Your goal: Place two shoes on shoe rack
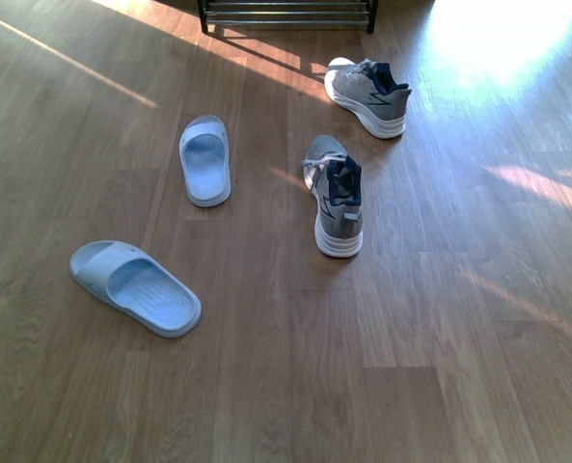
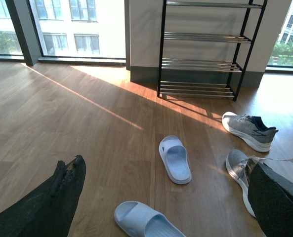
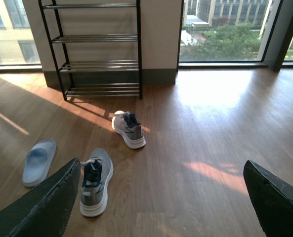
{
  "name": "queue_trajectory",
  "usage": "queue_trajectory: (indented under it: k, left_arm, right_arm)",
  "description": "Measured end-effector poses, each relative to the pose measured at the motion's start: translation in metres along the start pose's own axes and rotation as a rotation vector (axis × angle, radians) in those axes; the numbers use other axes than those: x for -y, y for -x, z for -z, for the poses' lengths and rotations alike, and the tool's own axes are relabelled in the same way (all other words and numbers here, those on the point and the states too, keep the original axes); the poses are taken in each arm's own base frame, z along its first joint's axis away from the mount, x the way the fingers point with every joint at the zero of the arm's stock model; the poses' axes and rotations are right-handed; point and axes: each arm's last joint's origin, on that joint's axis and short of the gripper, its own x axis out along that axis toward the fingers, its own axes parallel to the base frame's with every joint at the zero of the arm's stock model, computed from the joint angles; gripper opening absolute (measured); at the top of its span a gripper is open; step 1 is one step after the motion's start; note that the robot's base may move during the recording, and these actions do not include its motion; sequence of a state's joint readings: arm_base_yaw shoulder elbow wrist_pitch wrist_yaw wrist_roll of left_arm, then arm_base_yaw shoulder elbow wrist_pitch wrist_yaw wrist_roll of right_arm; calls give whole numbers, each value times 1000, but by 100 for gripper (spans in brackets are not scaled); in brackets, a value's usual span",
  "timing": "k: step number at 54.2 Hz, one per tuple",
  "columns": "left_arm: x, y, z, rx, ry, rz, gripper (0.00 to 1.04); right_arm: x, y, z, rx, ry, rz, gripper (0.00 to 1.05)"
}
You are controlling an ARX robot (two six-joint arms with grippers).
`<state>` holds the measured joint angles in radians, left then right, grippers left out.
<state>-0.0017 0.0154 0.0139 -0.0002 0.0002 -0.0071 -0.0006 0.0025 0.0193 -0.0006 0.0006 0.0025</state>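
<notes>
In the front view neither arm showed. All four shoes lay on the brown wooden plank floor [image 1: 459, 367], none on the tall black metal shoe rack with silver rods [image 1: 287, 13]. These were the nearer grey knit sneaker with white sole and navy collar [image 1: 337, 198], the farther grey knit sneaker [image 1: 369, 95] near the rack, and one pale blue foam slide sandal [image 1: 205, 160] with its mate [image 1: 136, 287].

In the left wrist view the left gripper [image 2: 164, 165] hung over the floor, jaws wide apart and empty.

In the right wrist view the right gripper [image 3: 161, 165] was likewise spread, holding nothing. We judged the sneakers light, soft in the knit and stiff in the sole, and best pinched at the heel collar.
</notes>
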Motion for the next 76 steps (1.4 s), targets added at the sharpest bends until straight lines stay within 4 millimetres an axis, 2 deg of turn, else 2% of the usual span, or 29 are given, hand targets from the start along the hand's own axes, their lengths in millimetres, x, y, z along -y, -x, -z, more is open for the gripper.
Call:
queue_trajectory:
  k: [76]
  left_arm:
    - [0, 0, 0, 0, 0, 0, 95]
  right_arm:
    - [0, 0, 0, 0, 0, 0, 96]
